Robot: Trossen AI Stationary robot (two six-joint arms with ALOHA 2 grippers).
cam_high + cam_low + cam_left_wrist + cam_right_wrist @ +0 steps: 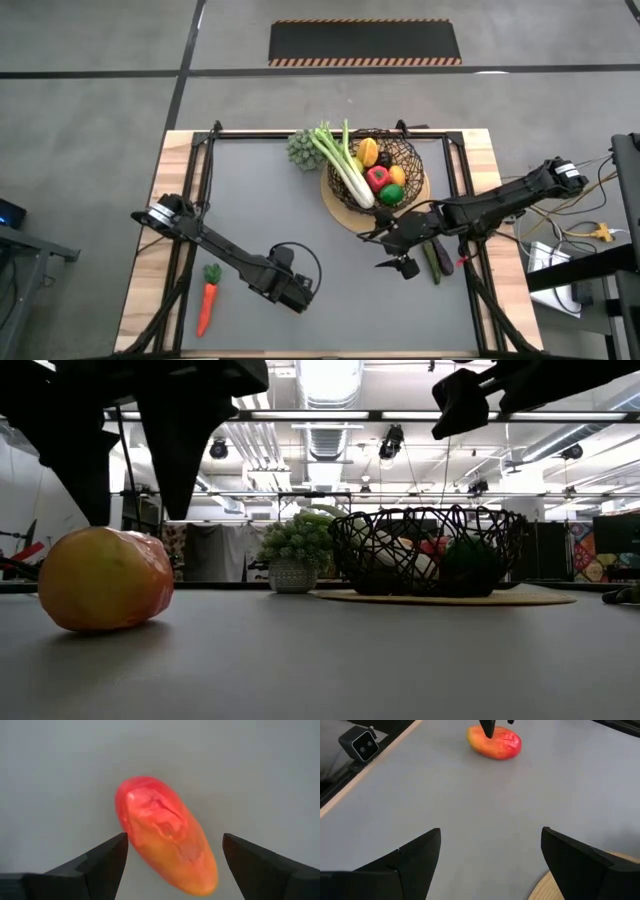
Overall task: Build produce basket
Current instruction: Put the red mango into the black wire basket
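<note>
A red-orange mango-like fruit (165,835) lies on its side on the grey table top near the front edge. My left gripper (135,490) hangs open just above it, pointing down, one finger on either side, clear of it. The wire basket (400,150) stands on a tan mat (345,212) at the back. It holds a leek (340,160) and red, yellow, orange and green pieces. My right gripper (400,265) is open and holds nothing, in front of the basket. A carrot (208,297) lies at the front left. A dark purple piece (443,255) and a green piece (432,262) lie beside the right arm.
A small potted green plant (300,150) stands left of the basket. A black frame (200,170) runs round the grey top, with wooden margins outside it. A small camera (362,745) sits at the table's near edge. Bare grey surface lies between the fruit and the basket.
</note>
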